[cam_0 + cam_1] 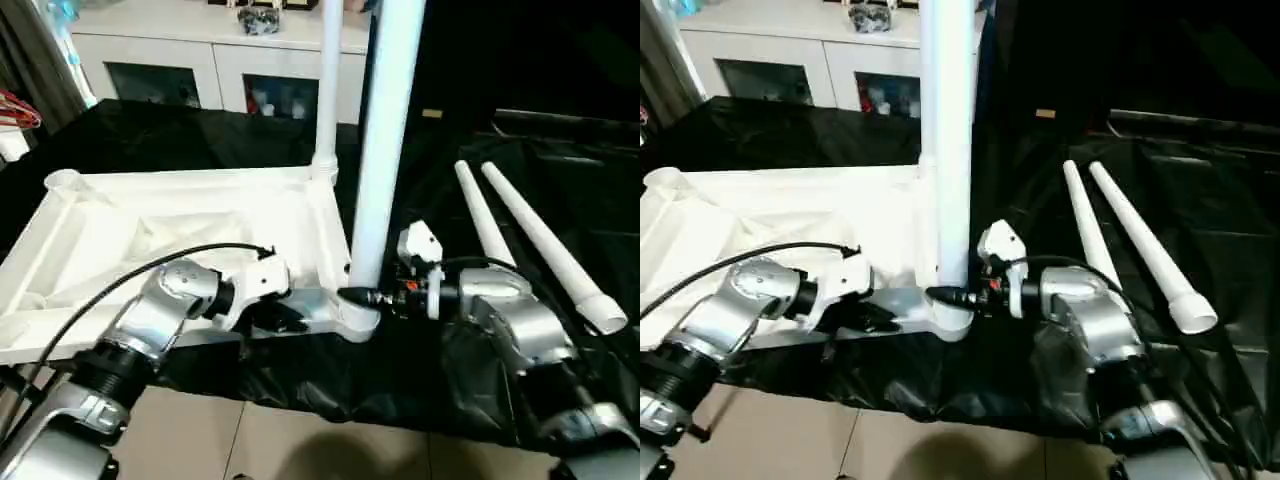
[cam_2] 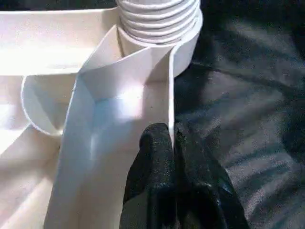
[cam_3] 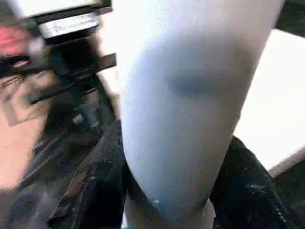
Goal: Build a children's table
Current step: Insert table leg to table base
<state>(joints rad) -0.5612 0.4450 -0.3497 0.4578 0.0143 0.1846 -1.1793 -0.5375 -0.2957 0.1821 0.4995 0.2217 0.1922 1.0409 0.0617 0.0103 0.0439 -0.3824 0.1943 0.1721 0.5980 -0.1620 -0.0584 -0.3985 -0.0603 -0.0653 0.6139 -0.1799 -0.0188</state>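
The white tabletop [image 1: 150, 240] lies upside down on the black-draped table, ribbed side up. One white leg [image 1: 327, 90] stands upright in its far right corner socket. A second, nearer leg [image 1: 385, 150] stands upright in the near right corner socket [image 1: 355, 318]. My right gripper [image 1: 362, 297] is shut around the base of this nearer leg, whose tube [image 3: 190, 95] sits between the black fingers [image 3: 95, 191]. My left gripper [image 1: 285, 318] is shut on the tabletop's thin near rim wall [image 2: 170, 95], just beside that socket, with both fingers [image 2: 152, 157] pinching it.
Two loose white legs [image 1: 545, 240] lie side by side on the black cloth [image 1: 560, 150] to the right. A white cabinet [image 1: 200, 60] stands behind the table. The tabletop's near edge sits close to the draped table's front edge, above the beige floor [image 1: 300, 440].
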